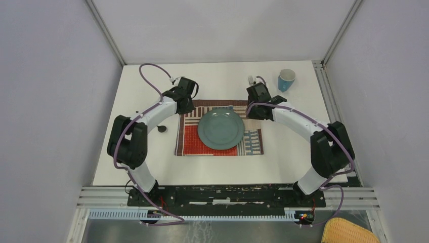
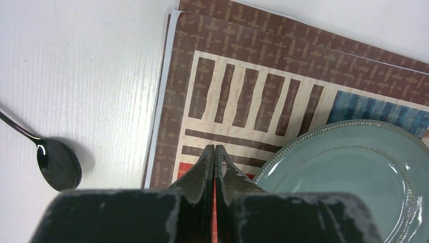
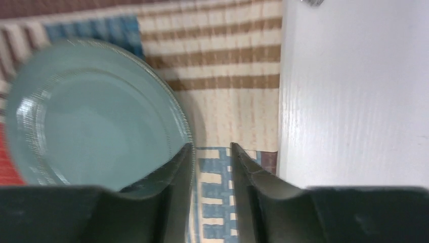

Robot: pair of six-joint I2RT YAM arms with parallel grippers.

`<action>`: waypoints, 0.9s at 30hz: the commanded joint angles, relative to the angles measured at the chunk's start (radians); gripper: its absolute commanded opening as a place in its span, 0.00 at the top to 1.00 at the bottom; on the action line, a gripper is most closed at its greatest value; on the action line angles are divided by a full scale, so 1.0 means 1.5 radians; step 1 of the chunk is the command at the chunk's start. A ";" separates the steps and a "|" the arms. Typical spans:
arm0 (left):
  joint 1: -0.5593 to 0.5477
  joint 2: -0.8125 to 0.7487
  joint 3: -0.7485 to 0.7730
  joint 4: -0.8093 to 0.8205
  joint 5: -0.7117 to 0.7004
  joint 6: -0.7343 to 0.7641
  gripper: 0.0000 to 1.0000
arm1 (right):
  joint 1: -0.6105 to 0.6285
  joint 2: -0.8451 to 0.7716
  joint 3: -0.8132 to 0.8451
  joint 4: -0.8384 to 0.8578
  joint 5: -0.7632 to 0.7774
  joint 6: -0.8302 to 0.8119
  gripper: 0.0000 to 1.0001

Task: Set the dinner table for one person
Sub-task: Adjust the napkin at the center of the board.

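Station inventory, as I read it from the remote console:

1. Table (image 1: 152,167): white, flat, metal rails along its edge; it lies beneath both sets of fingers and carries every item below except item 8.
2. Left fingers (image 2: 210,152): pressed together, no gap between them, gripping nothing; they hang over the striped corner of the placemat.
3. Right fingers (image 3: 237,154): parted by a narrow gap, nothing between them; they hang over the blue-and-cream patch of the placemat, beside its edge.
4. Placemat (image 2: 227,101): patchwork cloth in brown, cream, red and blue, flat on the table, under both sets of fingers.
5. Plate (image 1: 220,129): grey-green, beaded rim, on the placemat between the two sets of fingers; its rim shows just beside each.
6. Spoon (image 2: 59,164): dark and glossy, on bare table outboard of the left fingers, clear of the placemat.
7. Cup (image 1: 286,80): blue, upright, on the table beyond the right fingers, off the placemat.
8. Basket (image 1: 349,232): yellow, woven, off the table behind the right arm's base.
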 commanded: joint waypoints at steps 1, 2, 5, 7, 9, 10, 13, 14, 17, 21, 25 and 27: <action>0.003 -0.047 0.016 0.023 0.001 -0.005 0.95 | -0.004 -0.078 0.064 0.009 0.082 -0.017 0.50; 0.003 -0.051 0.015 0.024 0.002 -0.004 0.95 | -0.006 -0.081 0.075 0.008 0.088 -0.020 0.44; 0.004 -0.066 0.008 0.028 0.003 -0.003 0.95 | -0.018 -0.075 0.112 0.003 0.088 -0.028 0.41; 0.004 -0.073 0.004 0.028 0.005 -0.002 0.95 | -0.027 -0.065 0.136 -0.007 0.092 -0.028 0.43; 0.004 -0.081 0.000 0.028 0.006 -0.002 0.94 | -0.040 -0.057 0.157 -0.019 0.101 -0.027 0.48; 0.005 -0.083 -0.002 0.028 0.006 -0.001 0.94 | -0.047 -0.057 0.163 -0.018 0.104 -0.024 0.48; 0.008 -0.086 -0.005 0.027 0.009 0.000 0.94 | -0.063 -0.050 0.178 -0.016 0.094 -0.028 0.50; 0.008 -0.087 -0.006 0.027 0.010 0.000 0.94 | -0.065 -0.042 0.184 -0.021 0.091 -0.029 0.51; 0.009 -0.086 -0.013 0.028 0.015 -0.001 0.94 | -0.066 -0.023 0.194 -0.036 0.080 -0.034 0.63; 0.011 -0.089 -0.021 0.030 0.019 -0.001 0.94 | -0.073 -0.014 0.171 -0.032 0.083 -0.029 0.73; 0.013 -0.092 -0.024 0.029 0.019 0.001 0.95 | -0.090 -0.014 0.157 -0.025 0.073 -0.019 0.93; 0.014 -0.094 -0.025 0.032 0.019 0.001 0.94 | -0.093 -0.014 0.157 -0.024 0.069 -0.019 1.00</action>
